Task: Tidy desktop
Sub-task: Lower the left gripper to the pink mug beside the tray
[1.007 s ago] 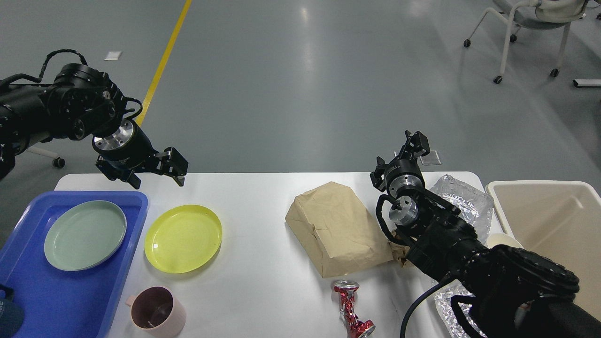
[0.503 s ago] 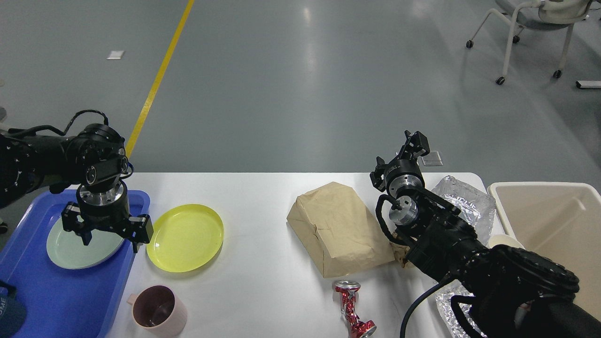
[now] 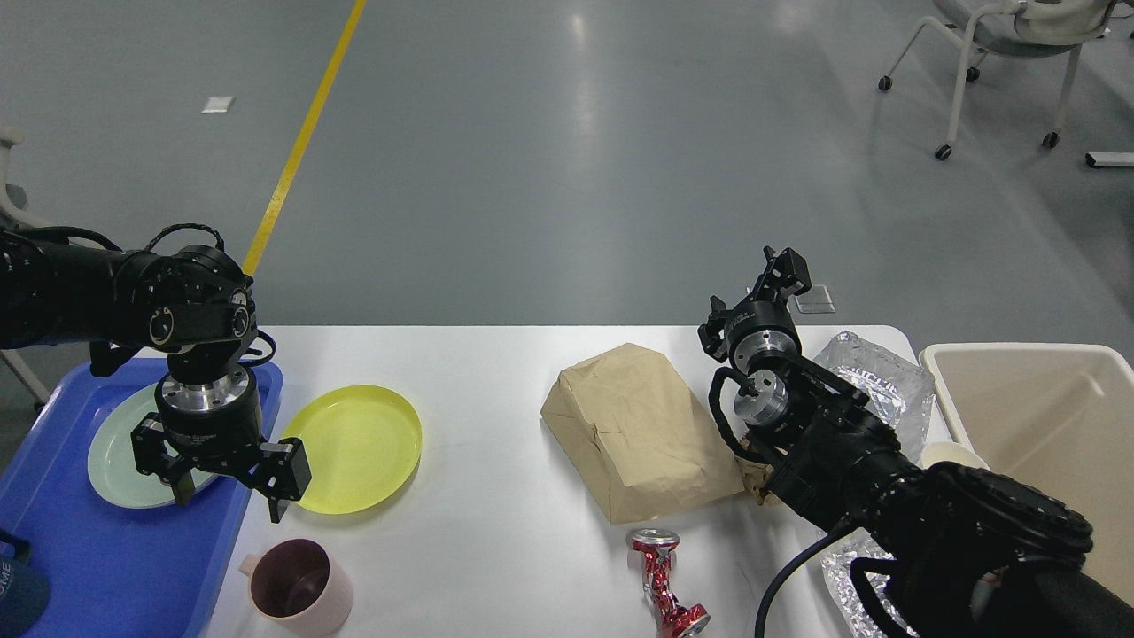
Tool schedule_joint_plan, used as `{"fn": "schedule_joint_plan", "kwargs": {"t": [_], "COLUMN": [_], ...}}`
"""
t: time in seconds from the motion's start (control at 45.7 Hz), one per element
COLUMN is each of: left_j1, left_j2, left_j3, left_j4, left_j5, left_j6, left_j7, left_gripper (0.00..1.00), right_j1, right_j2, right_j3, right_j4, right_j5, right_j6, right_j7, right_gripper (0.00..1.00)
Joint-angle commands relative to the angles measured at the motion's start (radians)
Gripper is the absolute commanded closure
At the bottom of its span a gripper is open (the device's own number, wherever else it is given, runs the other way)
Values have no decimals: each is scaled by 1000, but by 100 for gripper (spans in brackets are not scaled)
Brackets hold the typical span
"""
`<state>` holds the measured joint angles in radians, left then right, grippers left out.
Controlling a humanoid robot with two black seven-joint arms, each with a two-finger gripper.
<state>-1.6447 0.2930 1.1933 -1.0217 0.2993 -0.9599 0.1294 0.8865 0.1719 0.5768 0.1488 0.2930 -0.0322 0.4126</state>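
The white desktop (image 3: 496,549) holds a yellow plate (image 3: 354,447), a pink cup (image 3: 297,585), a brown paper bag (image 3: 638,430), a crushed red can (image 3: 664,585) and crumpled foil (image 3: 873,381). My left gripper (image 3: 230,503) is open and empty. It points down over the right edge of the blue tray (image 3: 80,567), between the green plate (image 3: 111,461) and the yellow plate, just behind the pink cup. My right gripper (image 3: 780,270) is raised behind the paper bag, seen small and dark, holding nothing visible.
A beige bin (image 3: 1045,416) stands off the table's right end. A white cup (image 3: 952,454) is partly hidden behind my right arm. A dark blue item (image 3: 13,594) lies at the tray's front left. A wheeled chair (image 3: 1001,53) stands far back right.
My left arm has swung down and toward me, from above the table's far left edge to over the tray's right edge near the pink cup. The right arm has not moved.
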Motion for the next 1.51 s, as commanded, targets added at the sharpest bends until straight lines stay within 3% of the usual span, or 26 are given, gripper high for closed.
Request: {"fn": "schedule_joint_plan", "kwargs": {"t": [0.0, 0.416, 1.488], "left_j1": [2, 121, 140], "left_j2": [-8, -34, -104], "left_j3": [5, -11, 3], "left_j4": [2, 72, 63], "left_j5": [1, 3, 0], "left_j6": [0, 0, 0], "left_j7": [12, 1, -1], "left_gripper": [1, 1, 1], "right_j1": [0, 0, 0], "right_j2": [0, 0, 0], "right_j3": [0, 0, 0], "right_j4": [0, 0, 0], "right_j5": [0, 0, 0], "right_j6": [0, 0, 0], "right_j7": [0, 0, 0], "right_gripper": [0, 0, 0]}}
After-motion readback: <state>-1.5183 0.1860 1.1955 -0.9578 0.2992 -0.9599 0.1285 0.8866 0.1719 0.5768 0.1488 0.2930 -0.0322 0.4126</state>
